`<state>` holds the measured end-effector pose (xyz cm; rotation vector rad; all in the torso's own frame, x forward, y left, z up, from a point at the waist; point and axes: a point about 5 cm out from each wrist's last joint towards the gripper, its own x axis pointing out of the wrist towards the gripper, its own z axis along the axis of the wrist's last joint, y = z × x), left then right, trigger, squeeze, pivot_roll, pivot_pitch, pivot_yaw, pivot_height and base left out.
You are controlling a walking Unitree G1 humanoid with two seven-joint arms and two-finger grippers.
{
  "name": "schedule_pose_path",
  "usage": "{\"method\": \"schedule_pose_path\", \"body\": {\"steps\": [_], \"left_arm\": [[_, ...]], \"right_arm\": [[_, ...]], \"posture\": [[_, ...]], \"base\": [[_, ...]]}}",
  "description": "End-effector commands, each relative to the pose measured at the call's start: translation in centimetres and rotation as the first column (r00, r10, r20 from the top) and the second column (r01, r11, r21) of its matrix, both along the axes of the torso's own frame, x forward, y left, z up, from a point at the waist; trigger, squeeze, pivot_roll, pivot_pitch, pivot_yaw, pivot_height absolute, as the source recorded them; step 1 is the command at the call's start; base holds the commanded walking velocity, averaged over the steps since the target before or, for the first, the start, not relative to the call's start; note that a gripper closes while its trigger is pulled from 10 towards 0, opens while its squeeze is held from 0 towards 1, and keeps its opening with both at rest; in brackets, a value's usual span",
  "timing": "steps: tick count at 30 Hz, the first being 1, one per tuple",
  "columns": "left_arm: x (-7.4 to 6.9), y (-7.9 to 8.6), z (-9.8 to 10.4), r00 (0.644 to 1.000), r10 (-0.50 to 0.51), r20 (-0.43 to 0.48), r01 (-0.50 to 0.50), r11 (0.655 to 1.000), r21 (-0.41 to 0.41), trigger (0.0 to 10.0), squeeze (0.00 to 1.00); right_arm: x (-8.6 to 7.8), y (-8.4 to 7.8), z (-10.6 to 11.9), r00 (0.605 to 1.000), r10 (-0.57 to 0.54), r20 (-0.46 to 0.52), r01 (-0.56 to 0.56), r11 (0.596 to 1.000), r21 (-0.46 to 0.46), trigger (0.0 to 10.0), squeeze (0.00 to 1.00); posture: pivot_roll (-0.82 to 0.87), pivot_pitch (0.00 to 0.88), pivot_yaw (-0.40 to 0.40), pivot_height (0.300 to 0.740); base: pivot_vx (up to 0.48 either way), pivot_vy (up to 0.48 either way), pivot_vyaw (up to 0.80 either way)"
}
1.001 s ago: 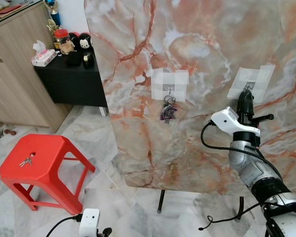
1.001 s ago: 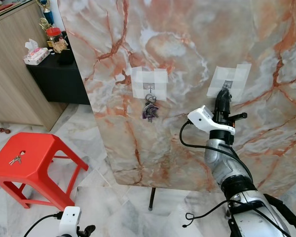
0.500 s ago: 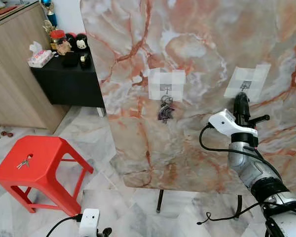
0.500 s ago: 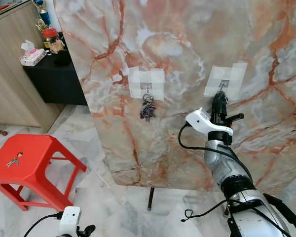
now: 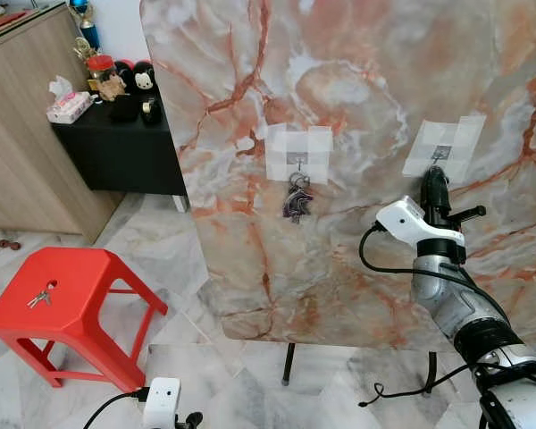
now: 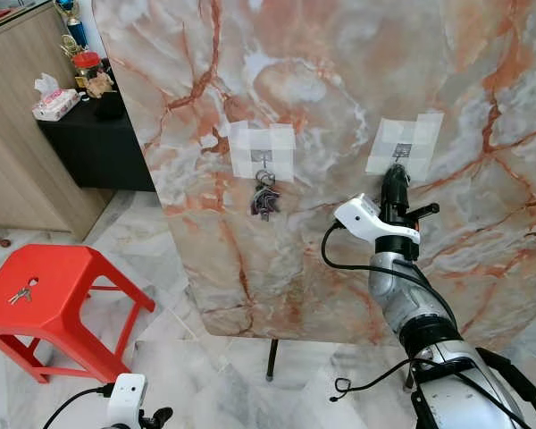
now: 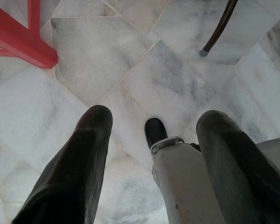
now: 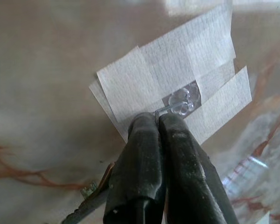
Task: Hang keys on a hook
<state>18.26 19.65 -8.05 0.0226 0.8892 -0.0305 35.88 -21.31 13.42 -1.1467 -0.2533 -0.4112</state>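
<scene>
Right hand [image 6: 395, 175] is raised on a bent silver arm, its two black fingers [image 8: 177, 154] pressed together and pointing up at the taped hook [image 8: 182, 100] on the right of the marble slab [image 5: 357, 98]. Between the fingertips a thin wire key ring [image 8: 161, 110] sticks out, touching the clear hook; something metallic shows lower along the fingers, too blurred to name. That hook sits under crossed strips of white tape [image 6: 404, 143]. On the slab's other taped hook [image 5: 296, 159], to the left, a bunch of keys [image 5: 297, 198] already hangs. Well apart, on the red plastic stool [image 5: 67, 290], lies another small set of keys [image 5: 40, 298]. Left hand [image 7: 149, 154] hangs low over the marble floor [image 7: 130, 60], fingers spread apart and holding nothing.
</scene>
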Motion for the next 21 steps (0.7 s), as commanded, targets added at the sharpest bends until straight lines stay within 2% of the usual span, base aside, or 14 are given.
{"method": "schedule_pose_path", "body": {"steps": [1, 12, 13, 14, 21], "left_arm": [[-0.29, 0.05, -0.13, 1.0, 0.01, -0.006, -0.01, 1.0, -0.003, 10.0, 0.0], [-0.3, 0.08, -0.13, 1.0, 0.009, -0.007, -0.009, 1.0, -0.002, 10.0, 0.0], [-0.3, 0.09, -0.13, 1.0, 0.009, -0.007, -0.009, 1.0, -0.002, 10.0, 0.0], [-0.3, 0.09, -0.13, 1.0, 0.009, -0.007, -0.009, 1.0, -0.002, 10.0, 0.0], [-0.29, 0.1, -0.13, 1.0, 0.009, -0.007, -0.009, 1.0, -0.002, 10.0, 0.0]], "right_arm": [[0.01, 0.63, -0.49, 0.999, 0.027, -0.03, -0.027, 1.0, 0.006, 10.0, 0.0], [-0.09, 0.73, -0.62, 0.999, 0.035, -0.027, -0.035, 0.999, 0.012, 10.0, 0.02], [-0.11, 0.69, -0.57, 0.999, 0.033, -0.02, -0.033, 0.999, 0.014, 10.0, 0.42], [-0.12, 0.63, -0.42, 0.999, 0.031, -0.008, -0.031, 0.999, 0.015, 10.0, 1.0], [-0.11, 0.83, -0.49, 0.999, 0.049, -0.015, -0.048, 0.998, 0.029, 10.0, 1.0]], "posture": [[-0.06, 0.044, 0.012, 0.74], [-0.07, 0.044, 0.014, 0.74], [-0.07, 0.044, 0.014, 0.74], [-0.07, 0.043, 0.014, 0.74], [-0.07, 0.044, 0.015, 0.74]], "base": [[0.0, 0.0, 0.0], [0.0, 0.0, 0.0], [0.0, 0.0, 0.0], [0.0, 0.0, 0.0], [0.0, 0.0, 0.0]]}}
